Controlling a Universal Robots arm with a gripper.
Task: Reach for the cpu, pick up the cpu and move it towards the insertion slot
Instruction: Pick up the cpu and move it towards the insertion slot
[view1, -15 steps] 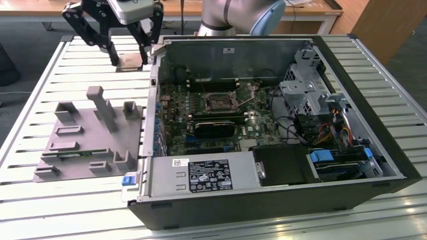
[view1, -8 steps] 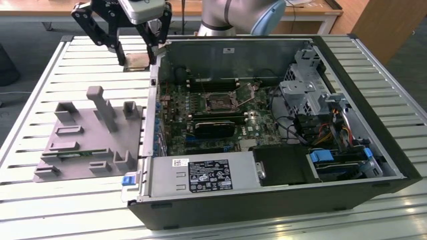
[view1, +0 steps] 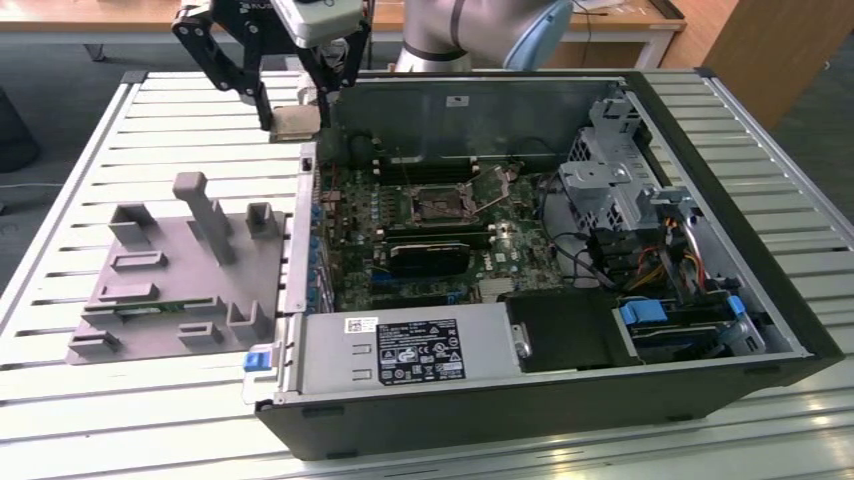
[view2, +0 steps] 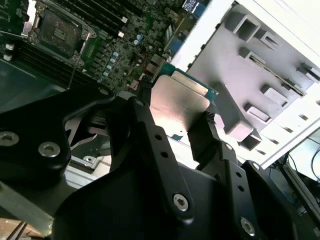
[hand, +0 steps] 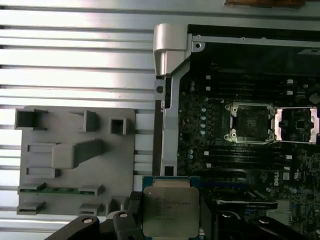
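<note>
Exterior view: black gripper (view1: 294, 112) raised above slatted metal table (view1: 160, 130), beside open computer case (view1: 747, 250), fingers clamped on cpu (view1: 294, 122). First wrist view: cpu (hand: 169, 210) thin, square, matte silver lid, faint unreadable print. Insertion slot (hand: 248, 122): shiny square frame, dark centre, well apart. Grey plastic fixture (hand: 75, 160) on table.

Silvery cpu (hand: 168, 212), grey fixture (hand: 75, 160), green circuit board (hand: 200, 125)
</note>
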